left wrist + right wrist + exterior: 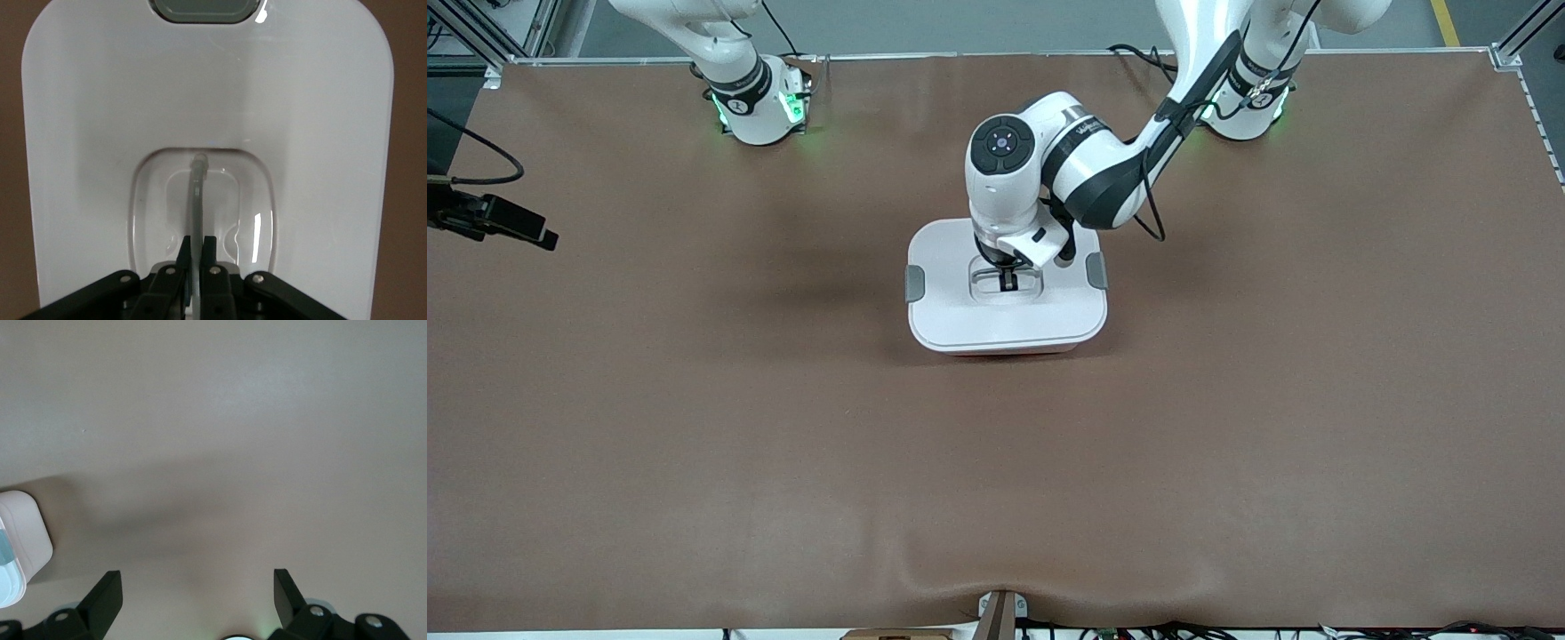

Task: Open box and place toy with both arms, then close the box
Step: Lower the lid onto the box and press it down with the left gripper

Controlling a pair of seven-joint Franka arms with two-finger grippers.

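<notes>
The box (1005, 324) stands mid-table with its white lid on; a thin strip of pink tub shows under the edge nearest the front camera. Grey clips (914, 283) sit at both ends. My left gripper (1008, 280) reaches down into the lid's recess and is shut on the thin grey handle (197, 193), which runs between its fingers (209, 248). The lid (320, 133) fills the left wrist view. My right gripper (197, 577) is open and empty over bare table, away from the box. The toy is not in view.
My black right gripper with its cable (494, 218) juts in at the right arm's end of the table. A white rounded object (20, 547) shows at the edge of the right wrist view. Brown mat surrounds the box.
</notes>
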